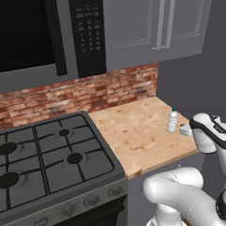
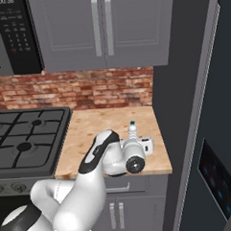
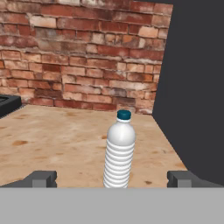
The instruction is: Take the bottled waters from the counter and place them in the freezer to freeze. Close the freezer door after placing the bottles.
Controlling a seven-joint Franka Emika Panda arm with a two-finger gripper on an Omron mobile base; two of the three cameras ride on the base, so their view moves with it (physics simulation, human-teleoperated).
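One bottled water (image 3: 119,151), whitish and ribbed with a blue cap, stands upright on the tan wood counter (image 3: 57,140) near its right end. My gripper (image 3: 113,179) is open and level with the bottle's lower half, with a dark fingertip (image 3: 41,178) on either side of it and no contact. From the base cameras the bottle (image 1: 172,120) (image 2: 132,131) stands just beyond the gripper (image 1: 185,129) (image 2: 147,144). The slate-grey freezer (image 2: 183,85) rises right of the counter (image 2: 89,133). Its door (image 2: 220,145) with the dark control panel is at the far right.
A black gas stove (image 1: 42,156) adjoins the counter (image 1: 134,132) on the left, under a microwave (image 1: 35,34). A red brick backsplash (image 2: 78,93) runs behind, with grey wall cabinets (image 2: 101,27) above. The freezer's dark side wall (image 3: 197,87) stands close on the bottle's right.
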